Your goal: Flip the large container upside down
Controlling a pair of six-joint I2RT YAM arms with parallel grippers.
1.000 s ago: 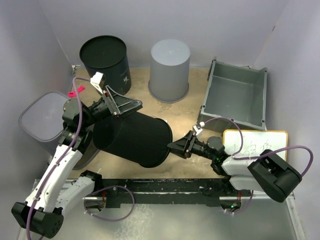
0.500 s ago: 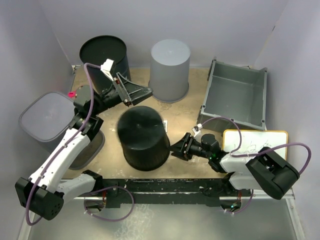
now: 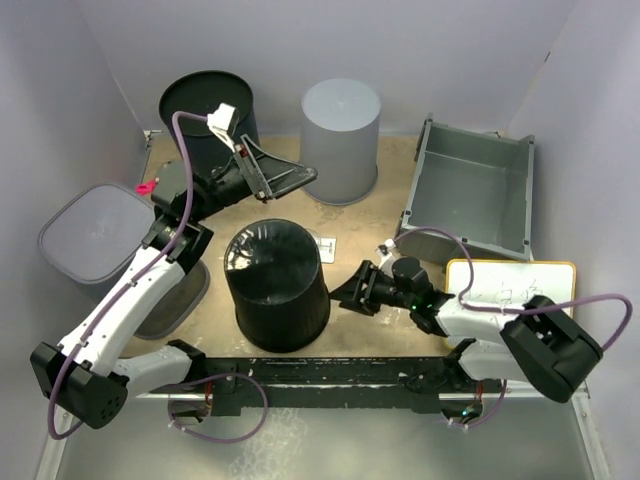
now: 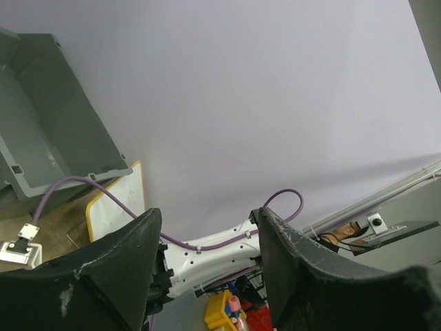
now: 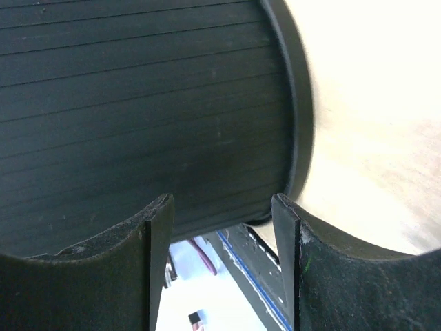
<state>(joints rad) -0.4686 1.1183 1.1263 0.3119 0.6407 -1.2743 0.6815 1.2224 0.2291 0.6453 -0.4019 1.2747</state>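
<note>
The large black ribbed container (image 3: 275, 283) stands on the table with its closed base up and its rim down. It fills the right wrist view (image 5: 138, 103), where its rim meets the tan table. My left gripper (image 3: 300, 178) is open and empty, raised behind the container and apart from it; in the left wrist view its fingers (image 4: 110, 276) frame only the wall and the right arm. My right gripper (image 3: 340, 295) is open and empty, low at the container's right side, a small gap from it.
A second black bin (image 3: 208, 115) and a grey inverted bin (image 3: 340, 125) stand at the back. A grey tray (image 3: 475, 190) is at the right, a whiteboard (image 3: 510, 285) in front of it, a grey lidded tub (image 3: 85, 235) at the left.
The container went from lying on its side to standing base up on the table. My left gripper rose toward the back; the right gripper came down slightly.
</note>
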